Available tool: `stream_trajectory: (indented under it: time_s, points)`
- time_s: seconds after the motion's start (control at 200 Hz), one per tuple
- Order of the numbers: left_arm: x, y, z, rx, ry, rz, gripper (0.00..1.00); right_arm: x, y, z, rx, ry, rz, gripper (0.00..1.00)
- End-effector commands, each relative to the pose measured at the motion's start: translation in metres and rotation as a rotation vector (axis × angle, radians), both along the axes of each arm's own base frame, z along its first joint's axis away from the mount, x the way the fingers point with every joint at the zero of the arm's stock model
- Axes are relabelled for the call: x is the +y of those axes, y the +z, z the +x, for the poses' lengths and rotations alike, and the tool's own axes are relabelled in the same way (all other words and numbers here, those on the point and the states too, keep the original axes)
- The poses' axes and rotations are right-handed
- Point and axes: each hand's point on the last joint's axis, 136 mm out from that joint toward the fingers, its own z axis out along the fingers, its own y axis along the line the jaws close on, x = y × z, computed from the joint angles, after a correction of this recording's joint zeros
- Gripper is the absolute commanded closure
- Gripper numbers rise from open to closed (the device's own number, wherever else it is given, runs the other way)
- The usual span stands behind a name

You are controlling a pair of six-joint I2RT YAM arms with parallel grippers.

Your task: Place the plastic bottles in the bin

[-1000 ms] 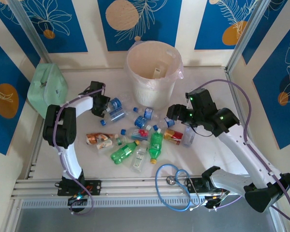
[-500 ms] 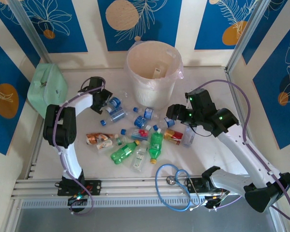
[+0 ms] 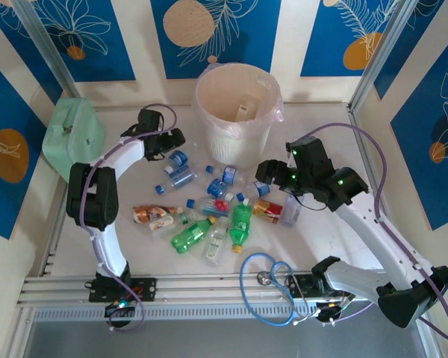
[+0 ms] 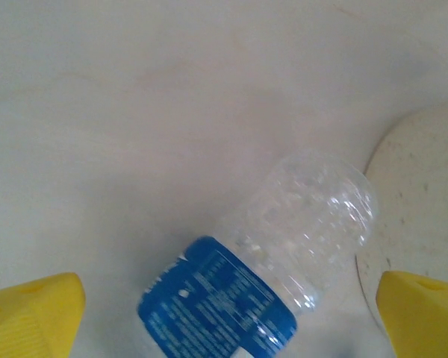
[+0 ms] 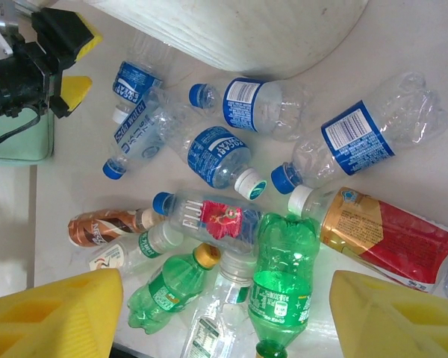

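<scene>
Left gripper (image 4: pixel 225 317) spread wide and empty above clear blue-labelled plastic bottle (image 4: pixel 284 246) lying on the table (image 4: pixel 134 89) just beside round off-white ribbed bin (image 3: pixel 235 145); right gripper (image 5: pixel 228 313) parted, empty, over the bottle pile (image 5: pixel 231 224); best: lower left to straddle the bottle's body crosswise, then close gently

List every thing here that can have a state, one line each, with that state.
bin, upright, open-topped, liner in place.
plastic bottles, lying scattered on the table, outside the bin.
blue-label bottle, on its side beneath the left gripper, ungripped.
left gripper, open, empty.
right gripper, open, empty, above the bottles.
mint-green case, looks closed.
</scene>
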Motion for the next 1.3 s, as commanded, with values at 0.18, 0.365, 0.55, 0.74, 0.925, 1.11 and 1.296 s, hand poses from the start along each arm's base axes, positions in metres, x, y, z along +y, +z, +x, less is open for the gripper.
stream_trajectory:
  time_s: [0.18, 0.365, 0.55, 0.74, 0.925, 1.11, 1.296]
  points:
    - [-0.011, -0.019, -0.012, 0.039, -0.141, 0.139, 0.00, -0.030, -0.021, -0.004, 0.099, -0.131, -0.005, 0.21]
    - [0.003, -0.039, -0.013, 0.102, -0.119, 0.231, 0.02, -0.035, -0.020, -0.005, 0.101, -0.148, 0.012, 0.21]
    - [0.012, -0.053, -0.013, 0.158, -0.110, 0.288, 0.07, -0.037, -0.020, -0.008, 0.101, -0.149, 0.015, 0.23]
    - [0.018, -0.059, -0.012, 0.166, -0.096, 0.328, 0.21, -0.037, -0.021, -0.007, 0.108, -0.151, 0.022, 0.23]
    - [0.020, -0.059, -0.011, 0.166, -0.101, 0.344, 0.36, -0.037, -0.021, -0.006, 0.109, -0.155, 0.025, 0.24]
    - [0.023, -0.047, -0.013, 0.153, -0.095, 0.358, 0.42, -0.038, -0.019, -0.005, 0.104, -0.159, 0.028, 0.24]
    - [0.026, 0.003, -0.018, 0.076, -0.078, 0.342, 0.43, -0.042, -0.017, -0.004, 0.098, -0.167, 0.026, 0.24]
